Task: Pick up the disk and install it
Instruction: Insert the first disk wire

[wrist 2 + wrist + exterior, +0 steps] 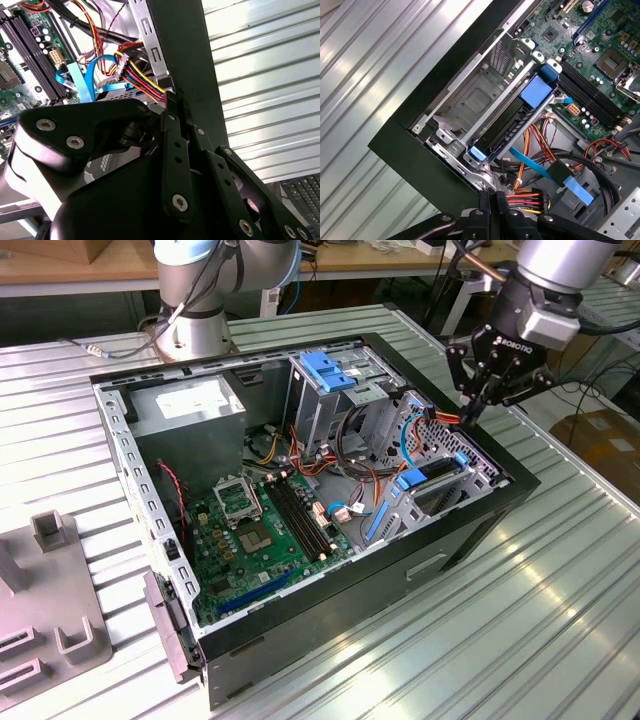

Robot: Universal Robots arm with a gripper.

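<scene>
My tool (478,406) hangs over the PC case (470,530) corner, fingers together, holding the power cable bundle (527,201). Disk (512,122) sits on edge in the bay at that corner, blue rails (538,91) showing. Judging: stiff, fairly heavy, shock-sensitive (grip the long rail edges, not the face).

A robotics lab or workshop is being shown. An opened computer case (300,490) is being displayed on a ribbed metal table (560,600), beside the bolted base of a robot arm (195,300). Wooden benches (60,270), loose cables (600,390) and a cardboard box (600,440) are being seen behind.
</scene>
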